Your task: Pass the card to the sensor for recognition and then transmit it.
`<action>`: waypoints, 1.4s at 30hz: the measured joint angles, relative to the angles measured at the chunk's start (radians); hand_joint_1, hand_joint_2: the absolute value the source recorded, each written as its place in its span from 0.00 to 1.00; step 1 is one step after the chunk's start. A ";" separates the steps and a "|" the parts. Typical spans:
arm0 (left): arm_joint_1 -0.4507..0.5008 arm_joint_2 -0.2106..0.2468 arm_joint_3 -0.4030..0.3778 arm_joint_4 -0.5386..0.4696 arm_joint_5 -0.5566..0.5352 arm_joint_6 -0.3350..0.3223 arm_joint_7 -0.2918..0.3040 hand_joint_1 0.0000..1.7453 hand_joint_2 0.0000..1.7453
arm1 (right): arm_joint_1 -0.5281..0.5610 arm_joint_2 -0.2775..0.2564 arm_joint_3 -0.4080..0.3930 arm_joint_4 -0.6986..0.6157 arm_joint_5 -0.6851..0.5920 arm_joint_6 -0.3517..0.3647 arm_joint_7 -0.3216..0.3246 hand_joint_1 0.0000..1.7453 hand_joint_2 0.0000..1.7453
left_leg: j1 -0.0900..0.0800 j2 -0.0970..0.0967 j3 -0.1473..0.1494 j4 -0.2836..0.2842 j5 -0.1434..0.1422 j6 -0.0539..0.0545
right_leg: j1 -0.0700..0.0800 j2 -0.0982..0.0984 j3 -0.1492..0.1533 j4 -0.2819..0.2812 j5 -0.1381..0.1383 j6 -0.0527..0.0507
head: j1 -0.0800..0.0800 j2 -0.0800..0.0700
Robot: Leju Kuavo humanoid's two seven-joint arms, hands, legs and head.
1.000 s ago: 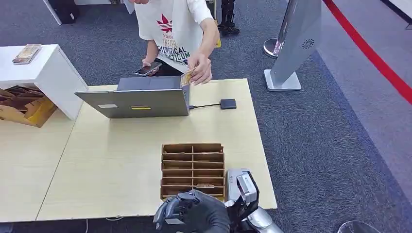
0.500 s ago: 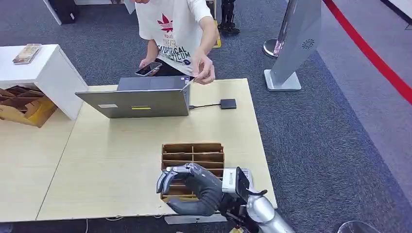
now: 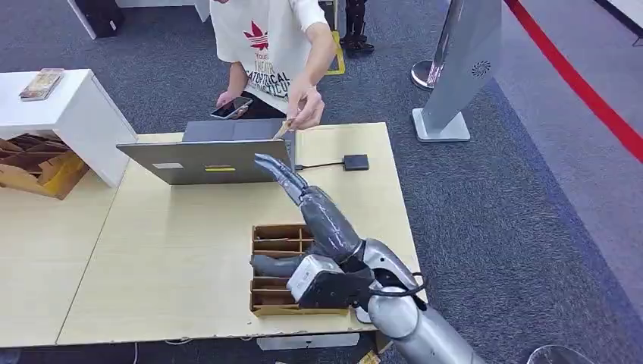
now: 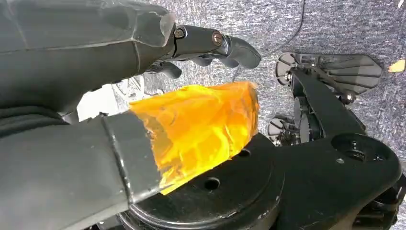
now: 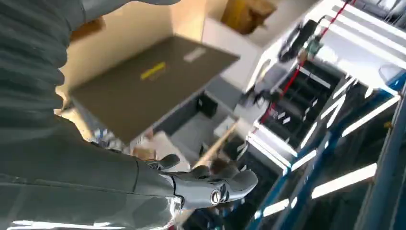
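Above the table [image 3: 189, 250], the right hand [image 3: 303, 201] (fingers spread, empty) reaches toward the person's card [image 3: 285, 127]

The right arm [image 3: 425, 334] is silver with a black cable at the wrist; the right hand [image 3: 318, 216] dark grey; the left hand [image 4: 72, 96] has an amber-taped thumb

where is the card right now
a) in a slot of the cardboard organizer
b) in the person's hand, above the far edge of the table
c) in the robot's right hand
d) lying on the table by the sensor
b: in the head view the person's hand pinches the card just behind the laptop, while the robot's right hand reaches toward it and holds nothing yet.
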 joint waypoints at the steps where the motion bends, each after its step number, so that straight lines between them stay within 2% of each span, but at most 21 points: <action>1: 0.000 0.000 0.000 0.000 0.000 0.001 0.000 0.00 0.00 | -0.007 0.003 0.005 0.001 0.035 -0.033 0.005 0.00 1.00 | 0.000 0.000 0.000 0.000 0.000 0.000 | 0.000 0.000 0.000 0.000 0.000 0.000 | 0.000 0.000; 9: -0.010 0.000 -0.010 0.000 -0.005 0.009 0.012 0.00 0.00 | -0.068 0.034 0.037 0.039 0.290 -0.248 0.074 0.00 1.00 | 0.000 0.000 0.000 0.000 0.000 0.000 | 0.000 0.000 0.000 0.000 0.000 0.000 | 0.000 0.000; 14: -0.028 0.000 -0.028 -0.002 -0.014 0.017 0.042 0.00 0.00 | -0.122 0.055 0.053 0.132 0.509 -0.387 0.135 0.00 1.00 | 0.000 0.000 0.000 0.000 0.000 0.000 | 0.000 0.000 0.000 0.000 0.000 0.000 | 0.000 0.000; 18: -0.040 0.000 -0.045 -0.002 -0.027 0.018 0.061 0.00 0.00 | -0.163 0.071 0.056 0.228 0.595 -0.443 0.153 0.00 1.00 | 0.000 0.000 0.000 0.000 0.001 0.000 | 0.000 0.000 0.000 0.000 0.000 0.000 | 0.000 0.000; 21: -0.046 0.000 -0.052 -0.002 -0.032 0.018 0.063 0.00 0.00 | -0.182 0.081 0.057 0.282 0.612 -0.461 0.155 0.00 1.00 | 0.000 0.000 0.000 0.000 0.001 0.000 | 0.000 0.000 0.000 0.000 0.001 0.000 | 0.000 0.000; 30: -0.074 0.000 -0.091 -0.009 -0.072 0.010 0.097 0.00 0.00 | -0.284 0.104 0.058 0.497 0.805 -0.554 0.232 0.00 1.00 | 0.000 0.000 0.000 0.000 0.001 0.000 | 0.000 0.000 0.000 0.000 0.001 0.000 | 0.000 0.000; 36: -0.084 0.000 -0.108 -0.010 -0.082 0.005 0.108 0.00 0.00 | -0.343 0.110 0.048 0.634 0.857 -0.561 0.254 0.00 1.00 | 0.000 0.000 0.000 0.000 0.001 0.000 | 0.000 0.000 0.000 0.000 0.001 0.000 | 0.000 0.000; 37: -0.084 0.000 -0.110 -0.011 -0.084 0.005 0.108 0.00 0.00 | -0.346 0.110 0.047 0.646 0.862 -0.561 0.259 0.05 1.00 | 0.000 0.000 0.000 0.000 0.001 0.000 | 0.000 0.000 0.000 0.000 0.001 0.000 | 0.000 0.000; 38: -0.084 0.000 -0.113 -0.011 -0.085 0.005 0.108 0.00 0.00 | -0.351 0.111 0.045 0.658 0.864 -0.560 0.262 0.05 1.00 | 0.000 0.000 0.000 0.000 0.001 0.000 | 0.000 0.000 0.000 0.000 0.001 0.000 | 0.000 0.000; 39: -0.084 0.001 -0.114 -0.011 -0.085 0.003 0.108 0.00 0.00 | -0.361 0.111 0.044 0.675 0.871 -0.560 0.265 0.81 1.00 | 0.000 0.000 0.000 0.000 0.001 0.000 | 0.000 0.000 0.000 0.000 0.001 0.000 | 0.000 0.000; 40: -0.085 0.001 -0.115 -0.012 -0.086 0.002 0.109 0.00 0.00 | -0.369 0.111 0.040 0.695 0.873 -0.560 0.266 1.00 1.00 | 0.000 0.000 0.000 0.000 0.001 0.000 | 0.000 0.000 0.000 0.000 0.001 0.000 | 0.000 0.000; 42: -0.085 0.002 -0.116 -0.012 -0.087 0.000 0.111 0.00 0.00 | -0.378 0.111 0.031 0.719 0.873 -0.560 0.267 1.00 1.00 | 0.000 0.000 0.000 0.000 0.001 0.000 | 0.000 0.000 0.000 0.000 0.001 0.000 | 0.000 0.000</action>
